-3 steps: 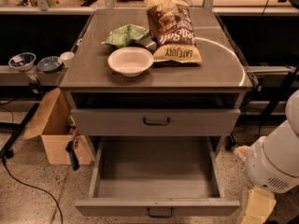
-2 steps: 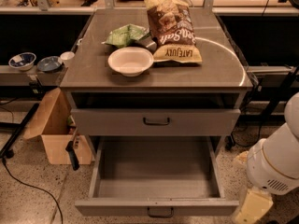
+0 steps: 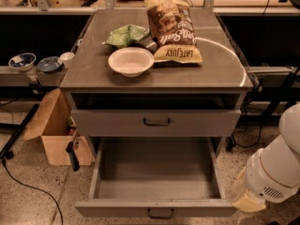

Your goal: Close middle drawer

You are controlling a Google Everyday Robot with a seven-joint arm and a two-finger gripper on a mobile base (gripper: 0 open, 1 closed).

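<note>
The middle drawer (image 3: 157, 177) is pulled far out at the bottom of the grey cabinet. Its deep grey box is bare, and its front (image 3: 117, 208) faces me with a small dark loop handle (image 3: 161, 213) at centre. My white arm (image 3: 276, 170) comes in from the lower right. The gripper (image 3: 246, 199) shows as a pale yellowish end just right of the drawer's front right corner, close to it. I cannot tell if it touches the drawer.
Above, another grey drawer (image 3: 117, 123) with a loop handle sits nearly shut. The cabinet top (image 3: 84, 69) carries a white bowl (image 3: 131, 61), a chip bag (image 3: 172, 29) and a green packet (image 3: 125, 34). A cardboard box (image 3: 56, 132) stands on the floor at left; small bowls (image 3: 22, 60) sit on a left shelf.
My arm and gripper have moved a little left and down, closer to the open drawer's front right corner. The drawer has not visibly moved.
</note>
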